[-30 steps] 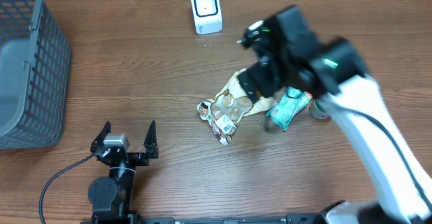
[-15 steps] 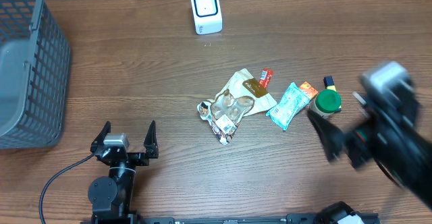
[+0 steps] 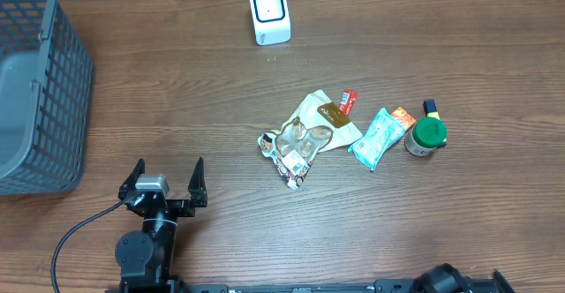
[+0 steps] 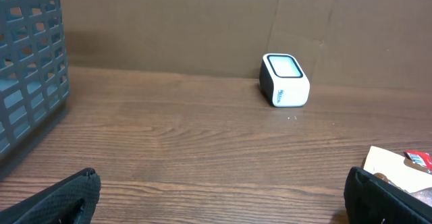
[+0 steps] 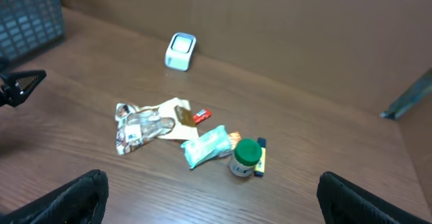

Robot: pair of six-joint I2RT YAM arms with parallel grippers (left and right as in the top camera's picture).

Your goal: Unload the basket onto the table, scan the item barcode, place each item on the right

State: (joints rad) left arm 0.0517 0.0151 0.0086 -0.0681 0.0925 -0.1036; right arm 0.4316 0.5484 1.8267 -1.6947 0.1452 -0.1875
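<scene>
**A:** Two grippers are seen with jaws spread wide and nothing held. The left gripper (image 3: 169, 166) is parked low near the front edge of the table (image 3: 177, 81). The right gripper (image 5: 216, 200) is held high, well back from everything.

**B:** And where is the item to be found?

**A:** Several are laid loosely right of centre: a crinkled clear wrapper (image 3: 291, 147), a teal pouch (image 3: 375, 138) and, just beside that, a green-lidded jar (image 3: 427, 137). The scanner (image 3: 269, 14) is stood well apart from them, at the far edge.

**B:** How would the pouch be expected to handle?

**A:** It is judged light, soft and slippery, and the film would likely buckle if pinched mid-body. A sealed end is better taken, so that the printed face is left flat. The jar would be stiffer and heavier, and is best gripped across its body, under the lid. No barcode can be made out on either.
</scene>
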